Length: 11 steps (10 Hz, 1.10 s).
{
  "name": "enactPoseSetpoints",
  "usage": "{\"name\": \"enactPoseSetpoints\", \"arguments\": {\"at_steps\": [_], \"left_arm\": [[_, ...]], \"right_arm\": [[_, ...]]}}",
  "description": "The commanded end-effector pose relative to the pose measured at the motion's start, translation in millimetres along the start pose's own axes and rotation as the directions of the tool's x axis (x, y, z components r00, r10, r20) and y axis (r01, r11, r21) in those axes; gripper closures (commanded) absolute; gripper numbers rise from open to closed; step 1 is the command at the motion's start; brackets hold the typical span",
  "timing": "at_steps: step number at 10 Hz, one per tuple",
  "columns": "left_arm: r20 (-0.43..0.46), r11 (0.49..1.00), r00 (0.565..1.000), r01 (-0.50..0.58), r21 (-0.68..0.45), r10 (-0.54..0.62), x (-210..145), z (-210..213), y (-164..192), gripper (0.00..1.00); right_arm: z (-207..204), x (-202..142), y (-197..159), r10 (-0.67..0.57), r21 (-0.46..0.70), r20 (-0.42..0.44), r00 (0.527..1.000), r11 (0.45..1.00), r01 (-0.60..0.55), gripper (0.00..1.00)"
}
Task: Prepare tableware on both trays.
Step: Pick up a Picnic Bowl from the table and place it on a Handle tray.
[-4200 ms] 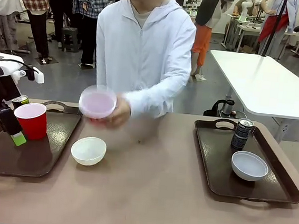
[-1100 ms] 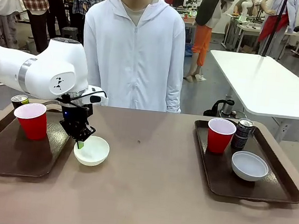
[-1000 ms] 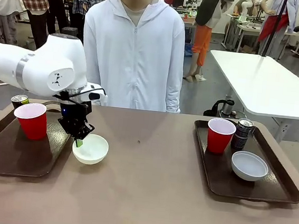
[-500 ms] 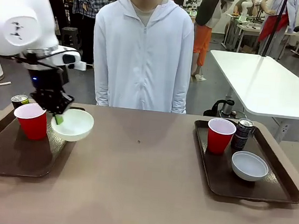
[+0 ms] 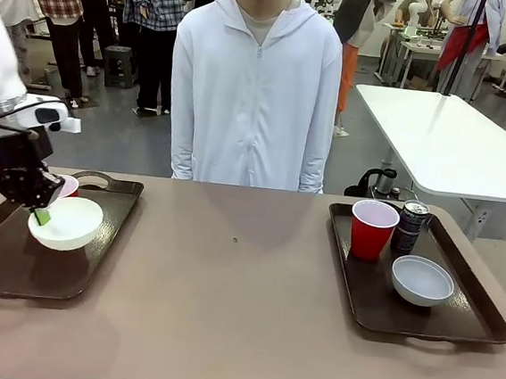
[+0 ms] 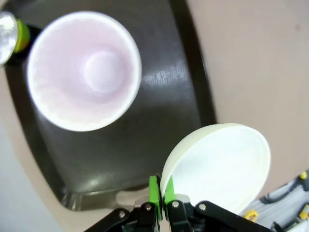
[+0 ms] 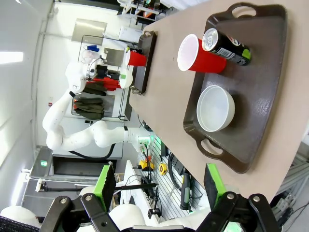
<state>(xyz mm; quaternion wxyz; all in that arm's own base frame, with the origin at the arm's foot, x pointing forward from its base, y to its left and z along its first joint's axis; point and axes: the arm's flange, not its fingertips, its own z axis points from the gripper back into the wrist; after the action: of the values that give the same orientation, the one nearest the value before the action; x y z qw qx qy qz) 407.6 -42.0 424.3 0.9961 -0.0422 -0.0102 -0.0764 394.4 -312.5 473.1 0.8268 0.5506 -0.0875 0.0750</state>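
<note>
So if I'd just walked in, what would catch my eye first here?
Probably the left gripper, pinching a white bowl by its rim above the left tray; the left wrist view shows a red cup on that tray. The right tray already holds a red cup, a dark can and another white bowl. A person in a white hoodie stands at the table's far side.

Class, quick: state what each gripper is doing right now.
Left gripper: shut on the bowl rim, above the left tray.
Right gripper: open, holding nothing.
</note>
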Motion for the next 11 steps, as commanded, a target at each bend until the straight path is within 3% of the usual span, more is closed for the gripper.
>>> {"name": "enactPoseSetpoints", "arguments": {"at_steps": [1, 4, 8, 9, 10, 11], "left_arm": [[0.019, 0.999, 0.999, -0.039, 0.023, 0.038, -9, -12, 20, 1.0], [0.031, 0.994, 0.995, -0.1, 0.036, 0.099, 0, -42, 28, 1.0], [-0.018, 0.992, 0.995, -0.098, 0.083, 0.1, 6, -74, 21, 1.0], [-0.021, 0.991, 0.994, -0.102, 0.091, 0.104, 7, -73, 20, 0.44], [-0.019, 0.99, 0.995, -0.1, 0.097, 0.102, 7, -72, 20, 0.36], [-0.017, 0.99, 0.995, -0.1, 0.099, 0.102, 6, -69, 19, 0.0]], "right_arm": [[0, 0, 1, 0.006, -0.002, 0.0, 1.0, 1.0, -0.006, 0.04], [0, 0, 1, 0.006, -0.002, 0.0, 1.0, 1.0, -0.006, 0.04], [0, 0, 1, 0.006, -0.002, 0.0, 1.0, 1.0, -0.006, 0.04], [0, 0, 1, 0.006, -0.002, 0.0, 1.0, 1.0, -0.006, 0.04], [0, 0, 1, 0.006, -0.002, 0.0, 1.0, 1.0, -0.006, 0.04], [0, 0, 1, 0.006, -0.002, 0.0, 1.0, 1.0, -0.006, 0.04]]}}
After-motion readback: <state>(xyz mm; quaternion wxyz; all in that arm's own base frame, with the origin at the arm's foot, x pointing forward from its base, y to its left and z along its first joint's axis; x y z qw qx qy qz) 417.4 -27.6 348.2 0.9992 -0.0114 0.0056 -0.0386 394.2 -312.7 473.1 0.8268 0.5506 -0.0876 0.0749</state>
